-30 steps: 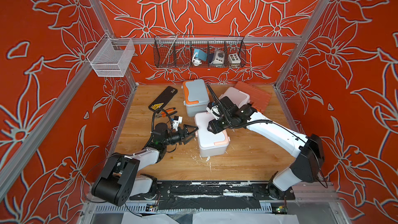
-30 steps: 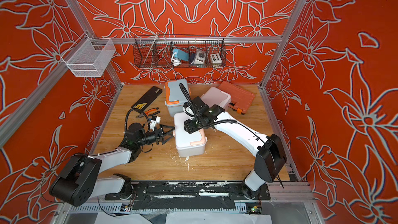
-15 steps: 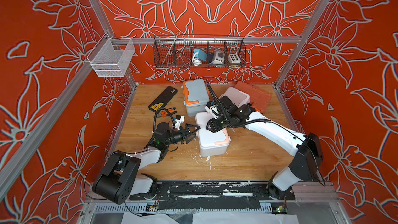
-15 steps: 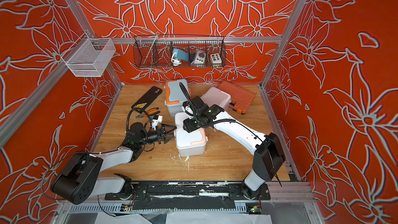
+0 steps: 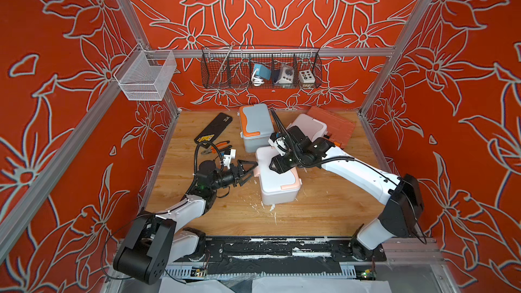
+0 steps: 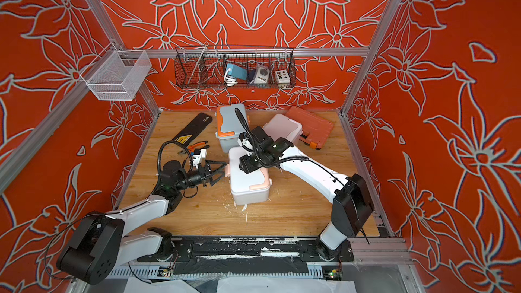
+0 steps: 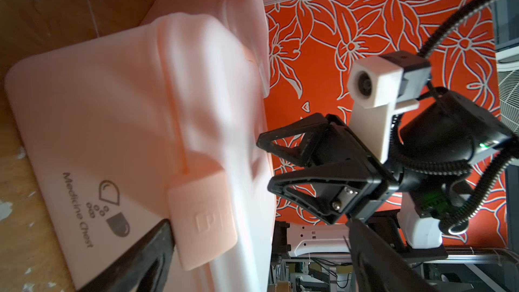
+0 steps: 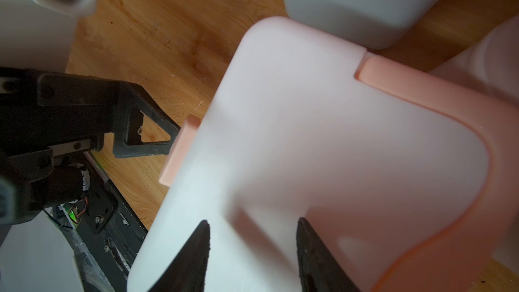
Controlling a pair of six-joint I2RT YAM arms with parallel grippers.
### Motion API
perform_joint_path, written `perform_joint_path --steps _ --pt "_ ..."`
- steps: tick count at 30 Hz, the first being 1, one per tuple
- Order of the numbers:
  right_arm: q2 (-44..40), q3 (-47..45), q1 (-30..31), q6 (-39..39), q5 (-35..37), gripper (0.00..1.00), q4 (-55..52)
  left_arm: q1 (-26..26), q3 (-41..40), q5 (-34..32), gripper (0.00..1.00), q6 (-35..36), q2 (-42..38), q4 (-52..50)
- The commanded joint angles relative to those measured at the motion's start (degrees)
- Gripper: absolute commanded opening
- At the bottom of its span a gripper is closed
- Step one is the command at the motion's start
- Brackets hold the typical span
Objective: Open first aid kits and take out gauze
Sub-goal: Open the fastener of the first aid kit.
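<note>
Both arms are in on the white first aid kit [image 5: 277, 181], which sits lid up on the bench [image 5: 324, 209]. The left gripper [image 5: 251, 172] comes in level from the side, jaws spread wide and holding nothing. In the right wrist view one of its fingers [image 8: 157, 139] touches the peach latch [image 8: 179, 147] on the kit's side wall. The left wrist view shows that finger tucked just beside the latch, next to the "Medicine Chest" print.

The right gripper [image 7: 265, 164] is directly above the kit. Its jaws are partly apart, tips down at the lid, with nothing clasped between them. The white lid fills the gap between its fingers [image 8: 196, 248].

Just beyond the right gripper stands the blue-grey kit [image 5: 256, 121] with orange trim, also closed. The pink kit [image 5: 310, 125] sits close behind the right wrist, touching the ribbed orange tool case [image 5: 335, 125]. Past the left gripper, pliers [image 5: 217, 147] and a flat black case [image 5: 214, 131] lie on the bench.
</note>
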Motion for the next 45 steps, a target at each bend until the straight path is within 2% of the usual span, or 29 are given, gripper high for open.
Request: perform_joint_path --steps 1,6,9,14,22,29,39,45 --pt "5.4 -5.3 0.2 0.5 1.8 0.51 -12.9 0.6 0.2 0.9 0.93 -0.1 -1.6 3.7" --pt "5.2 -5.1 0.2 0.5 1.8 0.52 -12.9 1.0 0.9 -0.7 0.93 2.0 -2.6 -2.0" --pt "4.7 -4.7 0.2 0.6 1.6 0.53 -12.8 1.0 3.1 -2.1 0.92 5.8 -2.7 -10.5" --pt "1.2 -4.2 0.2 1.2 1.9 0.56 -12.6 0.0 9.8 -10.7 0.90 18.3 -4.1 -33.0" --pt "-2.4 -4.4 0.2 1.7 4.3 0.60 -13.4 -7.1 18.8 -23.7 0.88 27.0 -1.9 -49.4" --pt "-1.9 -5.5 0.0 1.3 5.3 0.60 -13.6 -11.1 23.4 -32.6 0.82 31.4 1.1 -57.4" --pt "-0.9 -6.5 -0.4 1.2 5.4 0.60 -13.2 -10.7 18.7 -39.1 0.77 30.4 -4.6 -61.2" --pt "-0.5 -6.7 -0.4 1.2 5.1 0.60 -13.0 -7.8 15.7 -38.6 0.73 29.2 -5.9 -60.7"
